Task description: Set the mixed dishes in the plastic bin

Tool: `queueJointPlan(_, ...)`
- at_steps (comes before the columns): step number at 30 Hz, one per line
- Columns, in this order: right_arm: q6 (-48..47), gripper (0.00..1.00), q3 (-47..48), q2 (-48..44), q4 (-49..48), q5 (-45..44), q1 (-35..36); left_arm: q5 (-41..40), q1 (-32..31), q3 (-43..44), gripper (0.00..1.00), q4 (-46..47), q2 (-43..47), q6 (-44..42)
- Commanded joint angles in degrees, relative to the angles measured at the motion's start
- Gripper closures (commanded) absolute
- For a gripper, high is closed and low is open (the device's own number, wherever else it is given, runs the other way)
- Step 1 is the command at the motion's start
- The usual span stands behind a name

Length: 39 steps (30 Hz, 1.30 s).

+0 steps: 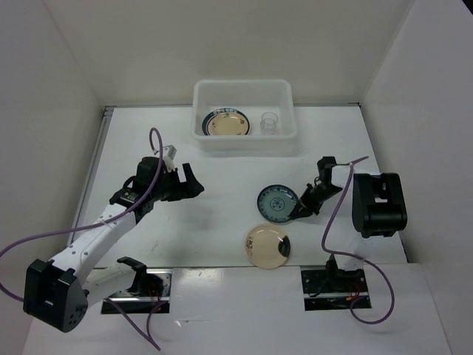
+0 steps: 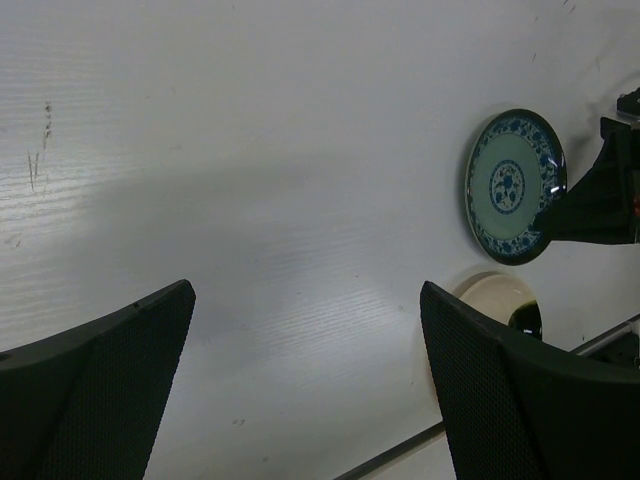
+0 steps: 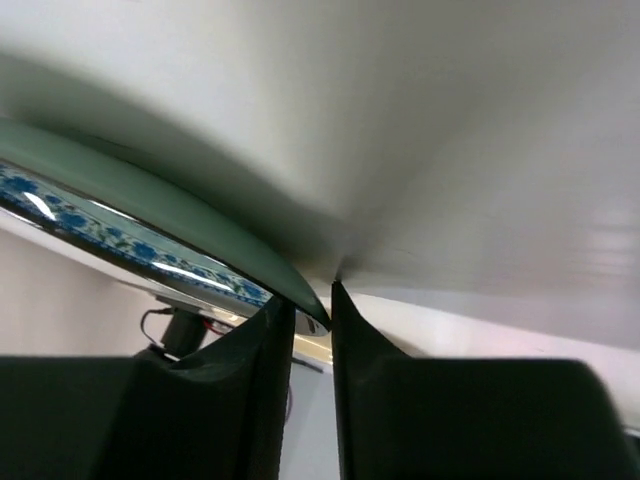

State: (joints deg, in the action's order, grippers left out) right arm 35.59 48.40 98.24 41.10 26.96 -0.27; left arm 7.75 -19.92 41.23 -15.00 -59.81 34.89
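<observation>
The small teal patterned plate (image 1: 277,201) lies mid-table; it also shows in the left wrist view (image 2: 510,185) and the right wrist view (image 3: 120,215). My right gripper (image 1: 298,213) (image 3: 312,295) is shut on its right rim, one finger above and one below. A cream plate (image 1: 267,245) (image 2: 492,293) with a dark patch at its rim lies just in front of it. My left gripper (image 1: 194,181) (image 2: 305,290) is open and empty over bare table to the left. The plastic bin (image 1: 244,89) at the back holds a green-rimmed plate (image 1: 227,123) and a clear glass cup (image 1: 269,122). No other dishes are in view.
White walls close in the table on the left, back and right. A purple cable (image 1: 155,140) loops above the left arm, and another (image 1: 332,214) hangs by the right arm. The right arm's black body (image 1: 378,203) stands at the right edge.
</observation>
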Motion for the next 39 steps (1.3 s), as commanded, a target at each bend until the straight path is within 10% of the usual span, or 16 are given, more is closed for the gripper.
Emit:
queueJointPlan(1, 2.19, 0.77, -1.64, -1.73, -9.28, -3.75, 1.59, 0.43, 0.32, -0.10, 0.00, 0.59, -0.39, 0.44)
queueJointPlan(6, 4.39, 1.00, -1.64, -6.29, -10.69, -5.43, 2.82, 1.66, 1.03, -0.10, 0.00, 0.06, -1.62, 0.44)
queueJointPlan(26, -2.90, 1.00, 20.92, -24.14, 11.98, 4.05, 3.52, -0.01, 1.03, 0.95, 0.00, 1.65, -3.91, -1.14)
queueJointPlan(39, -5.70, 1.00, 62.14, 7.47, 3.72, -7.18, 12.22, -1.60, 1.55, 0.95, 0.00, 1.65, -0.49, -1.14)
